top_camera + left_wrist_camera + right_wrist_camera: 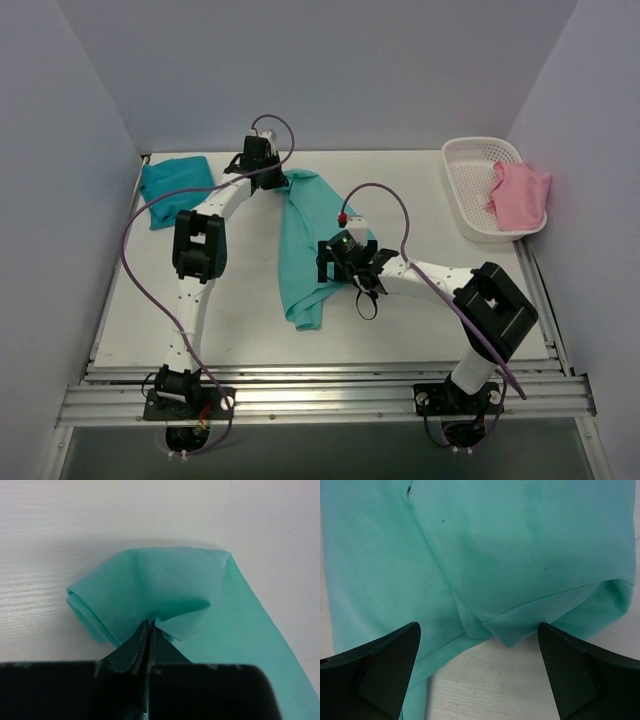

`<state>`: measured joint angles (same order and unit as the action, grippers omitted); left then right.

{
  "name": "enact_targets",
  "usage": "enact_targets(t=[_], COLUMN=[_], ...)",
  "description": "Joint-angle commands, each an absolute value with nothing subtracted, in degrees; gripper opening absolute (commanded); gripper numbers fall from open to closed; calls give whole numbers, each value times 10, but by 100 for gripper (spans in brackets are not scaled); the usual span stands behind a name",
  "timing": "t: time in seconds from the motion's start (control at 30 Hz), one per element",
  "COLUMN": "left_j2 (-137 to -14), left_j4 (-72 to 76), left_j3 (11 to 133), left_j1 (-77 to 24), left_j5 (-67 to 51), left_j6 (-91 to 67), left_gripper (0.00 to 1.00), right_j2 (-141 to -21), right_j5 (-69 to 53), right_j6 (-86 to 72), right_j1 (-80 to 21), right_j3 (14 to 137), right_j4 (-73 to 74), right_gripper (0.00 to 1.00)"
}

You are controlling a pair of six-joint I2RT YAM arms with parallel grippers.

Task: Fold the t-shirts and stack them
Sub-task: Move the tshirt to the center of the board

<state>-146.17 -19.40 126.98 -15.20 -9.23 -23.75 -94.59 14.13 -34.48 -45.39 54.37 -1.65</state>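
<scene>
Pinching the far corner of the floppy, light-looking mint shirt (305,250) on the surface (230,330), the left hand (149,630) is clamped tight, right hand (479,627) spread open above it, so I'd grab the hem.

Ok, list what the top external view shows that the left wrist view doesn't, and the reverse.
Only top external: the folded teal t-shirt at the far left corner, the white basket with a pink cloth draped over its rim, and the right gripper over the mint t-shirt. Only left wrist: the left gripper shut on a bunched fold of that shirt. Both: the mint t-shirt lying on the white table.
</scene>
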Motion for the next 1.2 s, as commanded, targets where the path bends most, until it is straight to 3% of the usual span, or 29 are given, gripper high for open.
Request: enact_targets(t=[0.0, 0.37, 0.8, 1.17], left_j2=[-1423, -1428, -1417, -1418], left_j4=[-163, -162, -149, -144], left_j3=[1263, 1271, 1245, 1240], left_j1=[-154, -158, -159, -159], left_j5=[-106, -107, -108, -105], left_j6=[-243, -243, -240, -237], left_gripper=[2, 2, 2, 2], right_j2=[-940, -956, -1012, -962], right_j5=[140, 180, 150, 166], right_j6=[-344, -367, -359, -349], right_j1=[-458, -534, -491, -487], right_j3=[541, 583, 576, 582], right_j4=[-38, -11, -52, -22], right_gripper=[100, 100, 100, 100])
